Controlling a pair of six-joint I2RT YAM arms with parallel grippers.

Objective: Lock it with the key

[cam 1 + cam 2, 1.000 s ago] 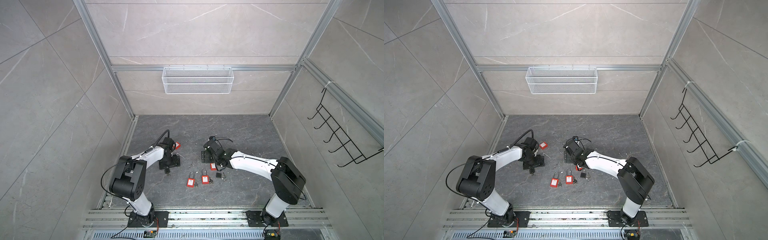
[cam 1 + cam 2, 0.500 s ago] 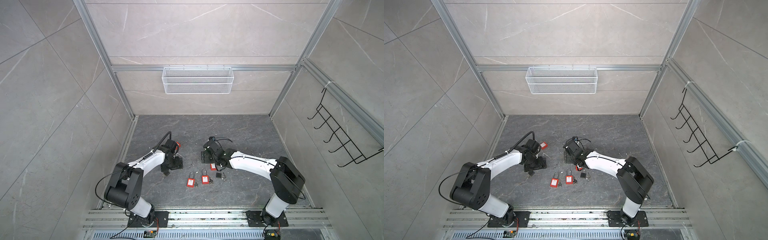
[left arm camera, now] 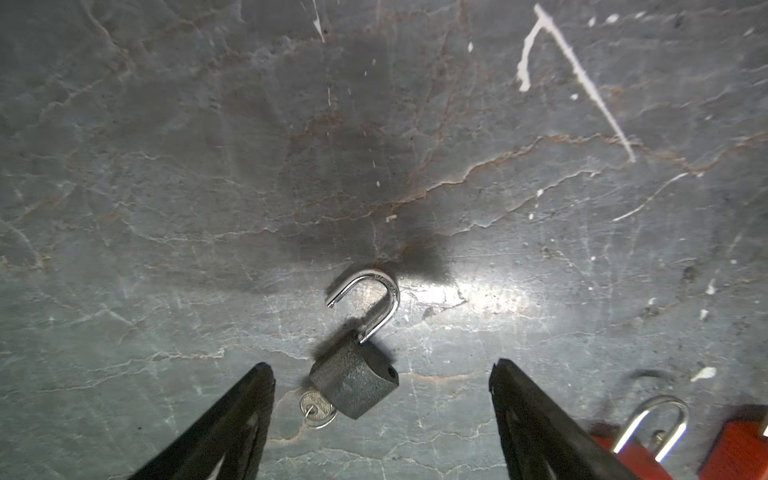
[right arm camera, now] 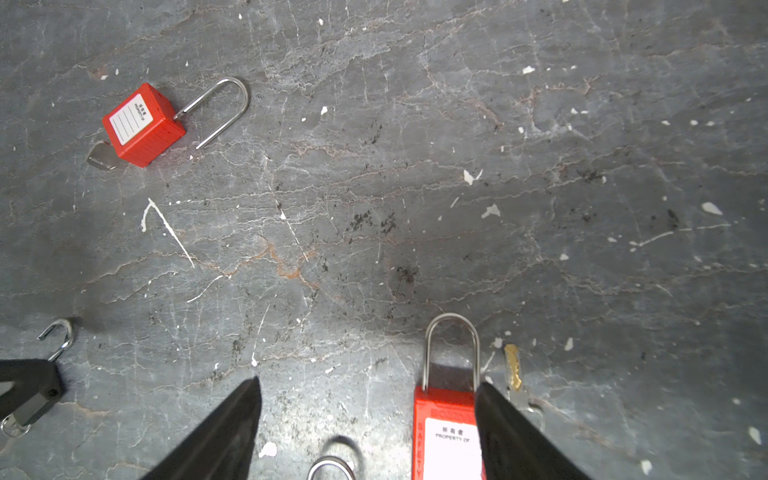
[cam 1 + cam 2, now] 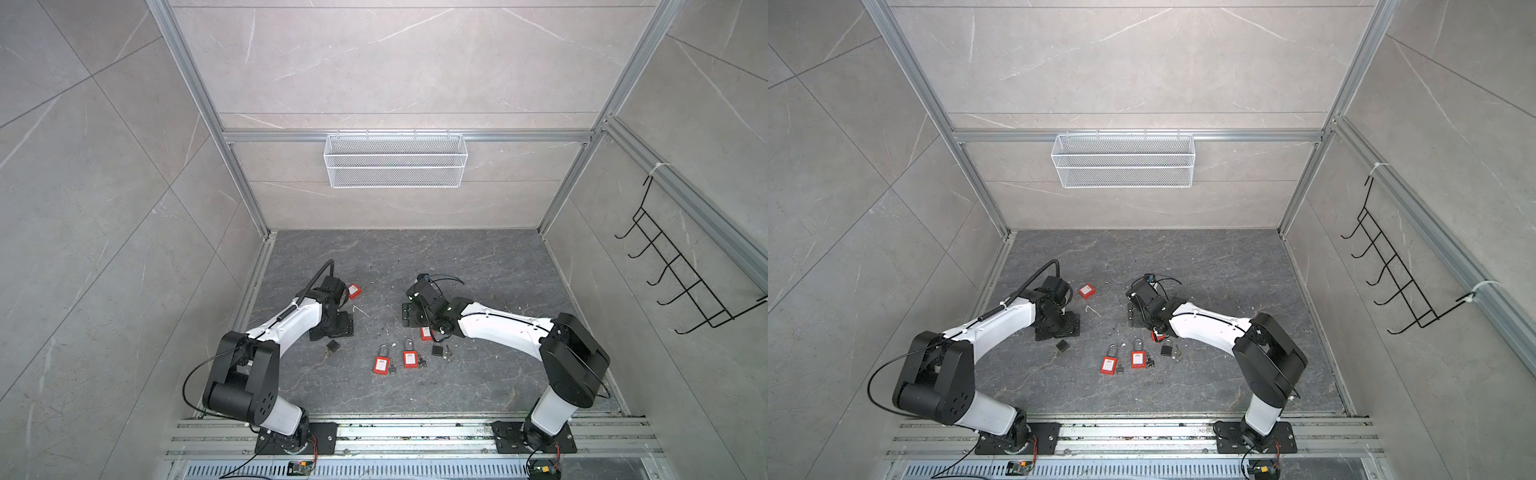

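Left arm's elbow has dropped and swung outward since a second ago; right arm barely shifted. Left gripper (image 3: 380,365) is spread wide and empty, with the grey padlock (image 3: 353,384) lying on the floor (image 3: 166,166) between its fingertips, untouched. Shackle (image 3: 376,291) is sprung open, key (image 3: 316,409) is in the cylinder. Right gripper (image 4: 369,383) is also spread and empty; red padlock (image 4: 446,432) is just beside one finger, loose key (image 4: 513,370) next to it.

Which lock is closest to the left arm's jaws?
The small dark grey metal padlock, just ahead of those jaws, silver loop swung open, key in it. The other locks lie farther off.
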